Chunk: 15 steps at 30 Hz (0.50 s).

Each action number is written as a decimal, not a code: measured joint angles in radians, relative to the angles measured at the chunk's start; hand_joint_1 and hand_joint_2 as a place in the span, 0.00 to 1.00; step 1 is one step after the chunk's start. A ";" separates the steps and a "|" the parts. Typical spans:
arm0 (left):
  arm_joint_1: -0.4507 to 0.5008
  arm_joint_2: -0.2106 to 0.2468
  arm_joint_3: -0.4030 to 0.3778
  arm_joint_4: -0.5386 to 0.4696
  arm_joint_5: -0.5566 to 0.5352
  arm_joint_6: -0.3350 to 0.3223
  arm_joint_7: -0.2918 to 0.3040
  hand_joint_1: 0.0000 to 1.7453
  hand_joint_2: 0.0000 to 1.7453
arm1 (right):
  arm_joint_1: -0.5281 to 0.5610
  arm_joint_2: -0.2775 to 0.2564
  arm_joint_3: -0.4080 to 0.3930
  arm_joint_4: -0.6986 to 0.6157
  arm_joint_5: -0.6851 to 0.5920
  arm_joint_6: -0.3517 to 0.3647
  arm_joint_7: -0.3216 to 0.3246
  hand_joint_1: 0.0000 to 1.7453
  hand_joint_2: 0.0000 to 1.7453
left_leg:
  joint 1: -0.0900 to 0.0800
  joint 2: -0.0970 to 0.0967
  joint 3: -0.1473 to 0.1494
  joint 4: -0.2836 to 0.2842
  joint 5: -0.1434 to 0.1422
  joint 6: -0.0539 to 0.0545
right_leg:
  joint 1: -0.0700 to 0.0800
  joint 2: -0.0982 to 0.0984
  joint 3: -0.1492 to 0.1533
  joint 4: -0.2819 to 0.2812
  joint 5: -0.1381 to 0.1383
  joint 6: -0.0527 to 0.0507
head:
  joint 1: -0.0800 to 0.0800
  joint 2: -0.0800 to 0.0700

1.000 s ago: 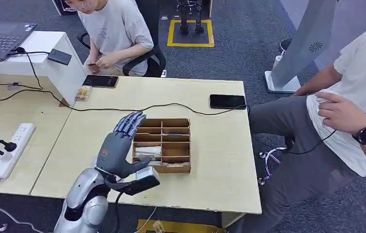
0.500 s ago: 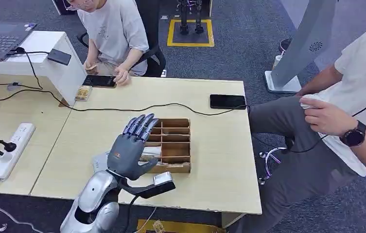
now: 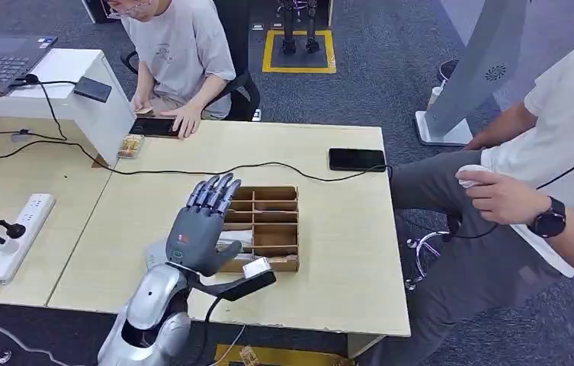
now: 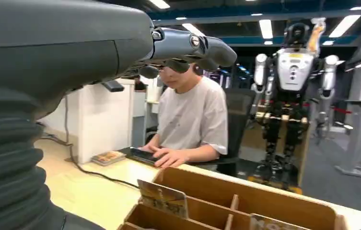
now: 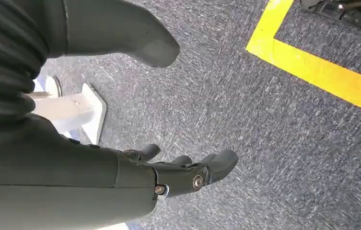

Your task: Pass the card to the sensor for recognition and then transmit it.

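My left hand point(image 3: 198, 229) hovers flat over the left side of a wooden compartment box point(image 3: 268, 190), fingers stretched out together toward the far side and nothing held. A pale card point(image 3: 238, 238) lies in a compartment just beside the thumb. In the left wrist view the hand point(image 4: 188, 48) floats above the box point(image 4: 245, 196), where a printed card point(image 4: 163, 197) stands upright. A pale flat device point(image 3: 154, 255) lies on the table, half hidden by my wrist. My right hand point(image 5: 168, 179) hangs over grey carpet, fingers loosely apart and empty.
A black phone point(image 3: 356, 159) and a black cable point(image 3: 192, 169) lie on the table beyond the box. A power strip point(image 3: 18, 235) sits at the left. One person point(image 3: 181, 46) sits behind the table with a hand on a dark phone; another point(image 3: 550, 168) sits close at the right.
My left hand moved right over the box, then eased back slightly. The person at the back put a hand on the phone; the person at the right lowered a hand.
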 joint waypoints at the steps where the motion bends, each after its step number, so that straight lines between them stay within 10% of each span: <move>1: 0.000 -0.002 0.007 0.002 -0.005 0.000 0.001 0.00 1.00 | 0.000 0.000 0.000 0.000 0.000 0.000 -0.001 0.00 1.00 | 0.000 0.000 0.000 0.000 0.000 0.000 | 0.000 0.000 0.000 0.000 0.000 0.000 | 0.000 0.000; 15: -0.008 -0.024 0.066 0.057 -0.118 0.002 0.030 0.00 1.00 | -0.001 0.000 0.000 -0.002 0.001 -0.001 0.006 0.00 1.00 | 0.000 0.000 0.000 0.000 0.000 0.000 | 0.000 0.000 0.000 0.000 0.000 0.000 | 0.000 0.000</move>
